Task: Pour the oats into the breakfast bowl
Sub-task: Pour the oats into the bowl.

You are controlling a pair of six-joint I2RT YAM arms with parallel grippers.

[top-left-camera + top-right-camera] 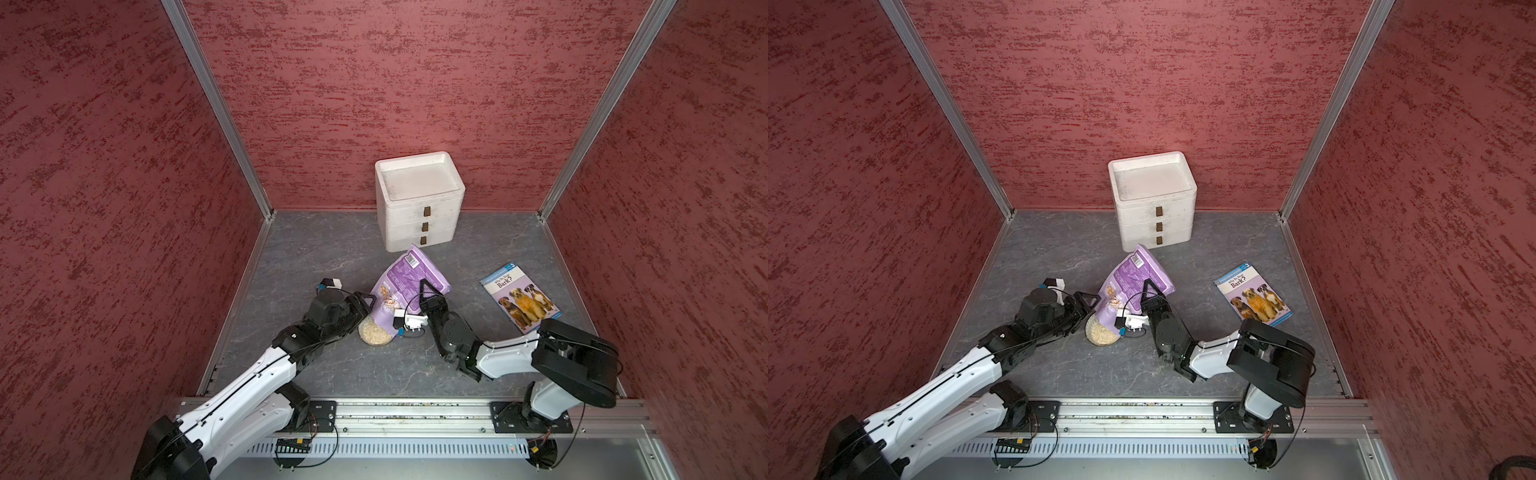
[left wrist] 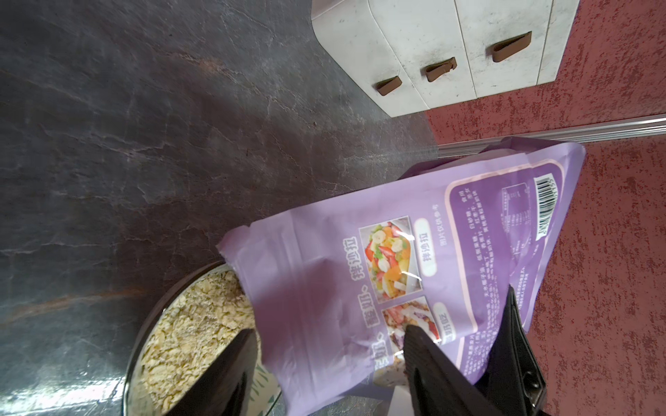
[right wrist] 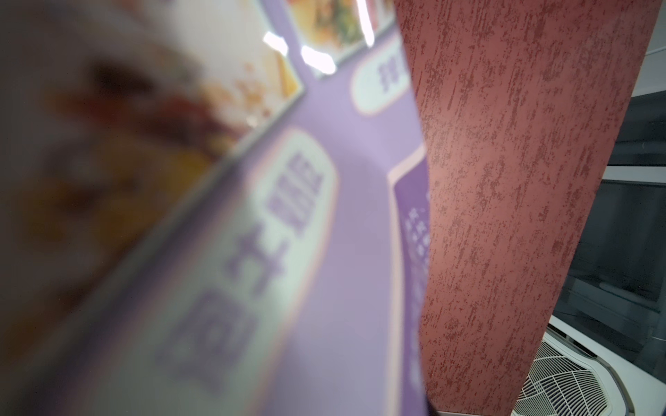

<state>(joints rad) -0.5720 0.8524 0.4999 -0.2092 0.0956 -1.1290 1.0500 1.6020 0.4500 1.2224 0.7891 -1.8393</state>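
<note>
Left wrist view, Ben: where do the oats sit?

Ben: Pale beige loose oats (image 2: 187, 324) fill what shows of the small round greenish-white bowl (image 2: 263, 389), which stands on the grey marbled tabletop (image 2: 144, 144). The soft lilac-purple pouch with food photos (image 2: 324, 288) hangs tilted with its open mouth down, one mouth corner right at the heap. Its barcode end points up toward the white foam drawer box (image 2: 432, 54).

Ana: And the left gripper (image 2: 328, 327)?

Ben: Jaws set fairly wide. One black finger (image 2: 230, 371) is over the oats at the pouch's edge, and the other lies in front of the printed face. Whether they press the pouch, I cannot tell.

Ana: In both top views the right gripper (image 1: 424, 286) (image 1: 1145, 284) is narrowed on the pouch. One finger lies on the printed face, the other is hidden behind, and it holds the pouch slanted over the bowl. The right wrist view is mostly blurred pouch, seen very close.

Ben: From above, the bowl sits between the two grippers, just beside the left one, with its far half under the pouch mouth.

Ana: A thin blue book with three dogs on its cover (image 1: 519, 297) lies flat on the right side, well apart from the pouch.
</note>
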